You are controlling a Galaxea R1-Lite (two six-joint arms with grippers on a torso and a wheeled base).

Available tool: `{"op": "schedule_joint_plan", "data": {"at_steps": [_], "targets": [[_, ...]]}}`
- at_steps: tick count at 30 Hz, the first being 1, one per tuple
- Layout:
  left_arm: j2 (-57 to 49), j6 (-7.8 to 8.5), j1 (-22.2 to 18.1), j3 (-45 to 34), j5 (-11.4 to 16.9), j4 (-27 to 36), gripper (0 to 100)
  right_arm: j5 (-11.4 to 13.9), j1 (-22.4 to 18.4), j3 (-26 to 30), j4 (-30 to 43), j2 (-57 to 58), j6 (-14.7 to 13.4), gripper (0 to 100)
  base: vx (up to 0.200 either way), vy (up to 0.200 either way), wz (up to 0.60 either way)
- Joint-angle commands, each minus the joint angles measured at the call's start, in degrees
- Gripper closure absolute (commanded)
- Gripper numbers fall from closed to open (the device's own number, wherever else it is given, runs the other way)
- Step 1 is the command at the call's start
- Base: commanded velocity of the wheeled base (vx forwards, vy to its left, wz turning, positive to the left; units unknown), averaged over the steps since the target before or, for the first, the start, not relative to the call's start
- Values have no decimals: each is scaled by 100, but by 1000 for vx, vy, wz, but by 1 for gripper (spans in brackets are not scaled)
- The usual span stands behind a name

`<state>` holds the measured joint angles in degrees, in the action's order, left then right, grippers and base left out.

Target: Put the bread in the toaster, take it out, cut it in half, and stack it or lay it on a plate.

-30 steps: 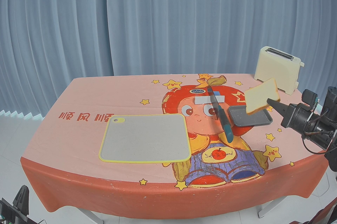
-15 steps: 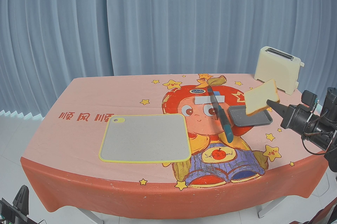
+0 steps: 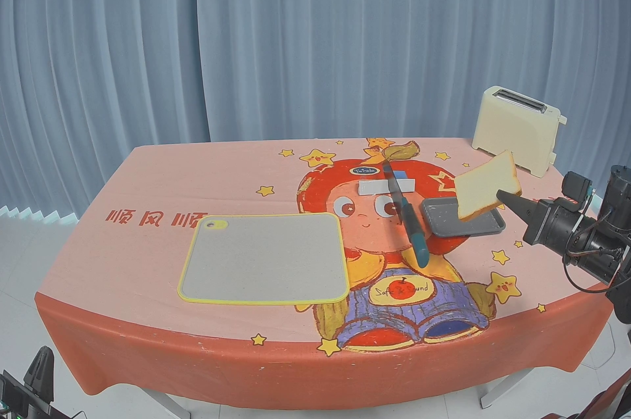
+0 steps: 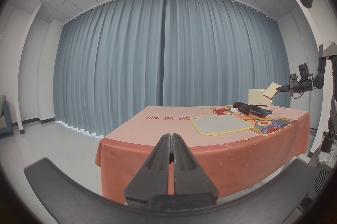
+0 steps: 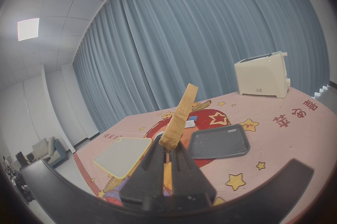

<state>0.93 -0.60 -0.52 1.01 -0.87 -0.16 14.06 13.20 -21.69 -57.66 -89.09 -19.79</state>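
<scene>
My right gripper (image 3: 505,197) is shut on a slice of bread (image 3: 486,185), held by one corner in the air above the dark grey tray (image 3: 460,218). In the right wrist view the bread (image 5: 179,116) stands edge-on, rising from my right gripper (image 5: 167,145). The cream toaster (image 3: 517,128) stands at the table's far right corner, beyond the bread, its slot (image 3: 520,100) facing up. A knife (image 3: 406,215) with a teal handle lies left of the tray. My left gripper (image 4: 171,151) is shut with nothing in it, low and off the table's left front.
A grey cutting board (image 3: 265,258) with a yellow rim lies on the left half of the pink tablecloth (image 3: 158,197). A small white and blue card (image 3: 381,186) lies under the knife's blade. Blue curtains close off the back.
The head camera has shifted slightly. The bread in my right gripper sits a little lower and closer to the tray than one second ago.
</scene>
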Motion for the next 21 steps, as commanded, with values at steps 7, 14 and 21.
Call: {"op": "schedule_joint_plan", "data": {"at_steps": [7,14,21], "targets": [[-93,-11,0,-101,-10,7,100,1,7,7,-8,-12,36,100,0,-200,0],[-93,-11,0,-101,-1,-2,100,1,16,42,-8,-12,45,100,0,-200,0],[-93,-2,0,-101,-1,7,100,1,16,51,-8,-12,45,100,0,-200,0]]}}
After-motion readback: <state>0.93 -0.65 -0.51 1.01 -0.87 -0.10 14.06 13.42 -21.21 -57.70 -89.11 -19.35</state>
